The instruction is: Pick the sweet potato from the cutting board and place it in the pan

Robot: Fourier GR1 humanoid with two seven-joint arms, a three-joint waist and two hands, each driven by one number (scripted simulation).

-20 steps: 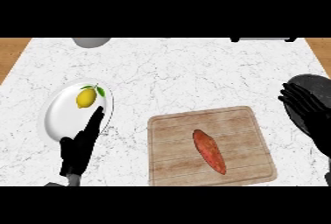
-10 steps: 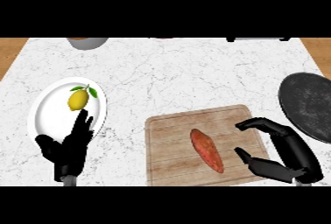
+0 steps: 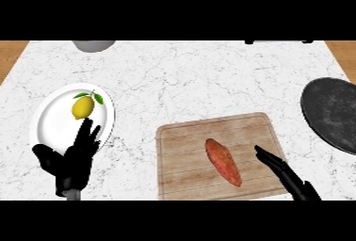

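Sweet potato (image 3: 222, 161) lies lengthwise on the cutting board (image 3: 184, 146). Your right hand (image 3: 284, 175) sits just beside it, open, holding nothing. Close across its middle before lifting toward the pan (image 3: 332, 113).

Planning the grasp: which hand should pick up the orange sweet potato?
The right hand: open over the wooden cutting board beside the orange sweet potato, nearer the black round pan. The left hand rests by the white plate.
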